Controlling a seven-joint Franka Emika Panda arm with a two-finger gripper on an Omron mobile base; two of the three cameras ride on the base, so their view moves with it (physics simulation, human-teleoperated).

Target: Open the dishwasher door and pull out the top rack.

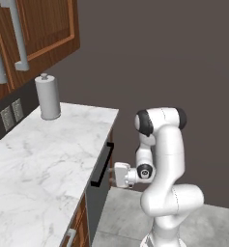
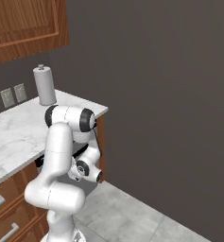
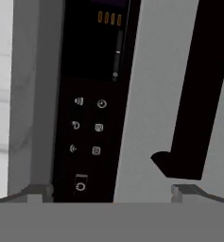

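Observation:
The dishwasher door (image 1: 97, 202) is a dark grey panel under the marble counter and looks shut, flush with the cabinets. Its black bar handle (image 1: 102, 166) runs along the upper part. My gripper (image 1: 113, 175) points at the door just beside the handle. In the hand view, the gripper (image 3: 112, 194) stands open, close to the door face (image 3: 146, 94). Its fingertips (image 3: 38, 191) flank a black control strip (image 3: 92, 118) with small icons. The handle (image 3: 198, 90) ends just above the right tip. Nothing is between the fingers. The top rack is hidden behind the door.
A paper towel roll (image 1: 48, 96) stands at the far end of the marble counter (image 1: 38, 159). Brown upper cabinets (image 1: 38, 29) hang above it, and brown drawers (image 2: 4, 203) sit under the counter. Grey floor (image 1: 125, 217) lies in front of the dishwasher, and a dark wall rises behind.

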